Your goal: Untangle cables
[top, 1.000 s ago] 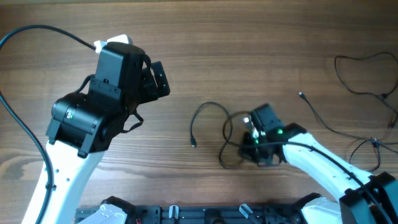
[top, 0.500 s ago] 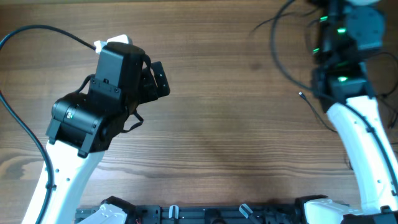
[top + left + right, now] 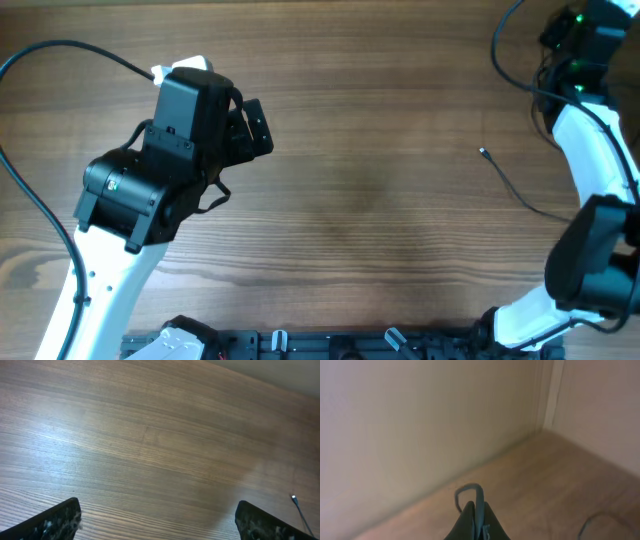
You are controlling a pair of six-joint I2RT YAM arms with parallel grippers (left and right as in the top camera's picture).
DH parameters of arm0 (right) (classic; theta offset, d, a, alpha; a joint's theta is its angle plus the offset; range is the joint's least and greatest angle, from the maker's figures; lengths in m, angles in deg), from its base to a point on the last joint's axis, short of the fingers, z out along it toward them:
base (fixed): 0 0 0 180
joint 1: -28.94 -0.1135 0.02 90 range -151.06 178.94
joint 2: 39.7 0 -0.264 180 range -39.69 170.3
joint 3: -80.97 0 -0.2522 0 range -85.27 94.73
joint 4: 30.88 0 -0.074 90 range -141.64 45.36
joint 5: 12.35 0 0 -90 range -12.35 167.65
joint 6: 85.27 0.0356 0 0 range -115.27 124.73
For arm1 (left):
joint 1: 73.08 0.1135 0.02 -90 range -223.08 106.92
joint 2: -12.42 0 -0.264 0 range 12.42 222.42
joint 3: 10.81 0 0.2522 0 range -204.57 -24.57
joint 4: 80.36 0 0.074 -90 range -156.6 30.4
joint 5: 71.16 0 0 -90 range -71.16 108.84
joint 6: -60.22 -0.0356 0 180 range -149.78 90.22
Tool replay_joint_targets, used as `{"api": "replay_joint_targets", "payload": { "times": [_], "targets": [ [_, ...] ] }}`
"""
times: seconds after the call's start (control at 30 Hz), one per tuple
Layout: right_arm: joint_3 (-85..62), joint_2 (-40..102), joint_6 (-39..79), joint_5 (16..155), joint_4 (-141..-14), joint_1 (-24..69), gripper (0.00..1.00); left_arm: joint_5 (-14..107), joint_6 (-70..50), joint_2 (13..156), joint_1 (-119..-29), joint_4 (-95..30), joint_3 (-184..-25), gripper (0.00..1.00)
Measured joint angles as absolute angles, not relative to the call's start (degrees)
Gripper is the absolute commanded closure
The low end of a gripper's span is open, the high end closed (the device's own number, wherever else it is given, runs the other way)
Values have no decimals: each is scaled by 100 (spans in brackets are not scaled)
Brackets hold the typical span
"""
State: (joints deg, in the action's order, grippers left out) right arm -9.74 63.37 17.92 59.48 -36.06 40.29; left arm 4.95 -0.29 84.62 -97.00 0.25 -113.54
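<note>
The thin black cables (image 3: 494, 45) sat at the far right corner of the brown wooden table (image 3: 380, 200) when I checked my feeds. From overhead I saw them curving in a loose loop beside my right gripper (image 3: 476, 525), which was reaching out to that far corner on its white arm. One strand trailed away from the bunch across the bare wood. It ended in a small plug end (image 3: 483, 152) that lay right of the table's middle, well apart from the rest.

On the right wrist feed the two dark fingers were pressed together, pinching a thin cable. A small arch of cord stood up just above the tips. Behind it I saw the far edge of the table meeting a pale wall (image 3: 410, 425). Another bit of cord curved at the lower right of that feed, too blurred for me to say how it joined the others.

My left gripper (image 3: 159, 527) hovered over the left part of the table, away from every cord. Its two black fingertips (image 3: 60, 520) stood at opposite edges of the wrist feed, spread as wide as I could see, with only wood grain between them. The plug end showed at the far right of that view.
</note>
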Motion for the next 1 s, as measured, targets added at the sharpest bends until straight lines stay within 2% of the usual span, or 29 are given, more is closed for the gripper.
{"api": "replay_joint_targets", "payload": {
  "times": [0.03, 0.07, 0.1, 0.27, 0.43, 0.57, 0.73, 1.0],
  "targets": [
    [-974, 6420, 1792, 5963, -3739, 4029, 70, 495, -29, 8462, -9700, 22, -11354, 0],
    [-974, 6457, 1795, 5965, -3860, 4029, 26, 495, -29, 8462, -9700, 22, -11354, 0],
    [-974, 6468, 1816, 5965, -3945, 4029, 0, 495, -29, 8462, -9700, 22, -11354, 0],
    [-974, 6468, 1803, 5978, -4166, 4029, 0, 495, -29, 8462, -9700, 22, -11354, 0],
    [-974, 5909, 1163, 6654, -4666, 4036, 0, 495, -29, 8462, -9700, 27, -11354, 0],
    [-930, 5115, 1043, 7618, -6093, 4040, 0, 497, -29, 8462, -9700, 7, -11354, 0],
    [-915, 4879, 1718, 8289, -8242, 4040, 0, 497, -29, 8462, -9700, 22, -11354, 0],
    [-915, 4877, 1906, 8365, -8758, 4040, 0, 495, -29, 8462, -9700, 25, -11354, 0]
  ]
}}
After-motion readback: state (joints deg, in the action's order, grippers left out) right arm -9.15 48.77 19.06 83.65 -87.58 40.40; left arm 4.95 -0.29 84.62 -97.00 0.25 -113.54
